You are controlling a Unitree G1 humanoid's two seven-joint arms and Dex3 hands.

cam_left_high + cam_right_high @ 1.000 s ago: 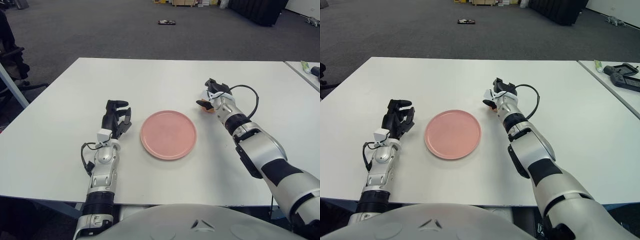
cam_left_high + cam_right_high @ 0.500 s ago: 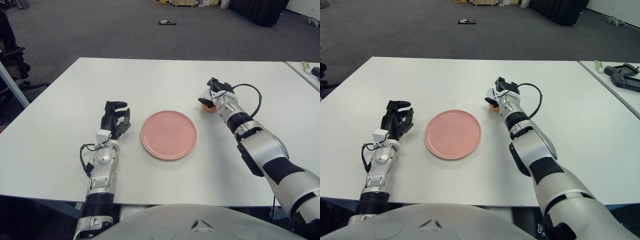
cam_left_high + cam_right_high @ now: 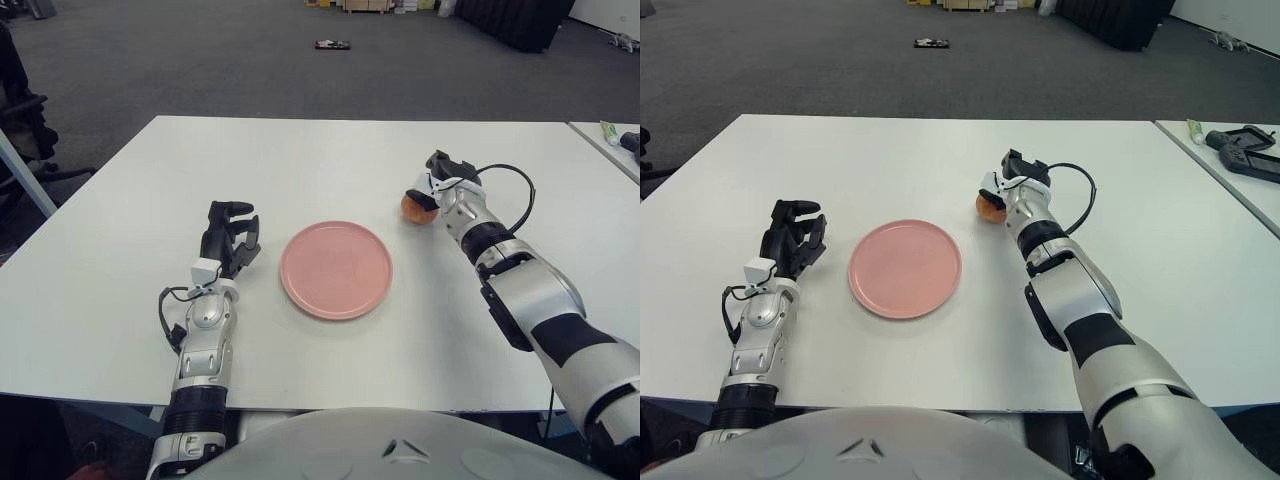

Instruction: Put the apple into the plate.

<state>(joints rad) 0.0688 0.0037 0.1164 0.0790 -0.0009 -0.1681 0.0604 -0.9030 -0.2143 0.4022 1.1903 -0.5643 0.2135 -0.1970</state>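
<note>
The apple (image 3: 414, 208), orange-red, sits on the white table (image 3: 300, 160) to the right of the pink plate (image 3: 336, 270), about a hand's width from its rim. My right hand (image 3: 447, 185) is pressed against the apple's right and upper side, wrist cable looping behind it. The apple's left half shows free of the hand. Nothing lies in the plate, which is near the table's middle. My left hand (image 3: 230, 235) shows just left of the plate, its dark fingers relaxed and holding nothing.
A second table (image 3: 1240, 185) stands at the far right with a dark device (image 3: 1245, 150) and a green item (image 3: 1196, 130) on it. A small dark object (image 3: 333, 44) lies on the carpet beyond. A chair (image 3: 25, 120) is at the left.
My right hand has shifted a little to the right and back, so more of the apple now shows at its left side. The left hand and plate have not moved.
</note>
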